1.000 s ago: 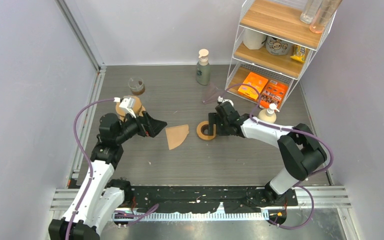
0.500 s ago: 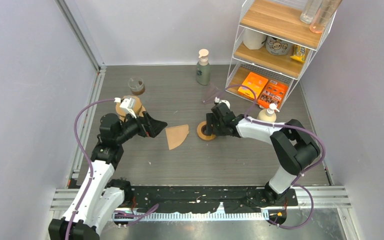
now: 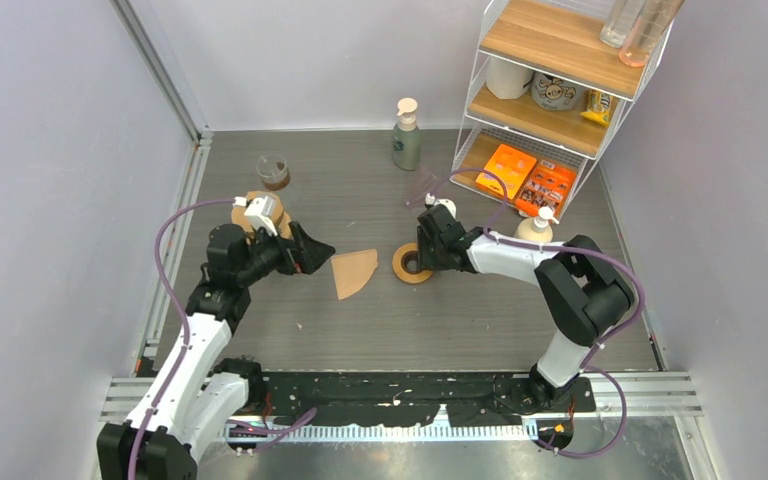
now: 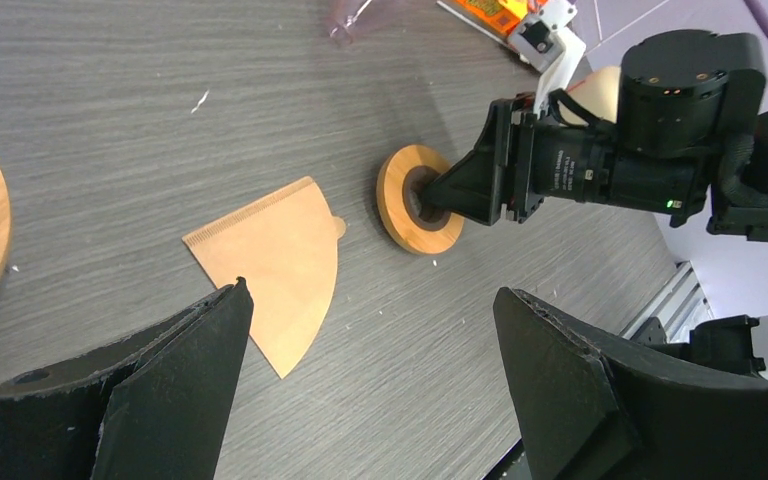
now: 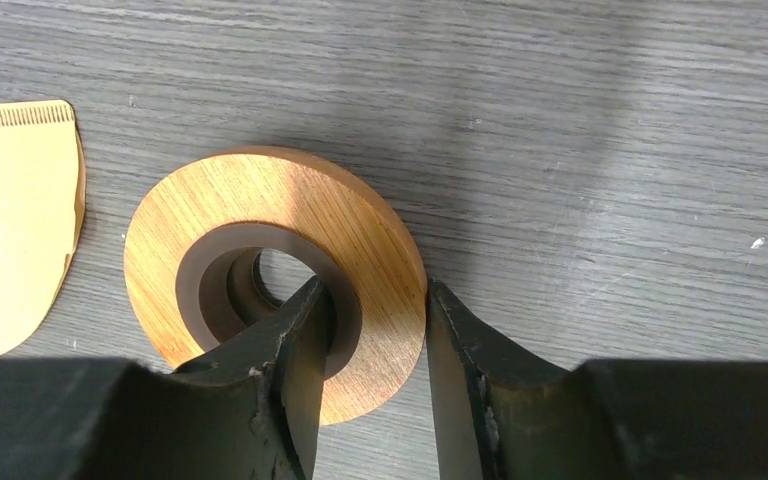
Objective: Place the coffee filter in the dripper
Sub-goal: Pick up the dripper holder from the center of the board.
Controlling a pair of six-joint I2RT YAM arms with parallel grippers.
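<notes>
At the middle of the grey wood-grain table (image 3: 460, 320), the round wooden dripper ring with a dark inner collar (image 5: 360, 240) lies flat. The right gripper (image 5: 375, 300) straddles its rim, one finger in the hole and one outside; whether it pinches yet I cannot tell. The brown fan-shaped paper coffee filter (image 3: 353, 272) lies flat beside it, not touching it, before the left gripper (image 4: 370, 292), which gapes wide and empty. Securing the dripper seems the step in hand; next, the filter's thin edge needs pinching off the table.
</notes>
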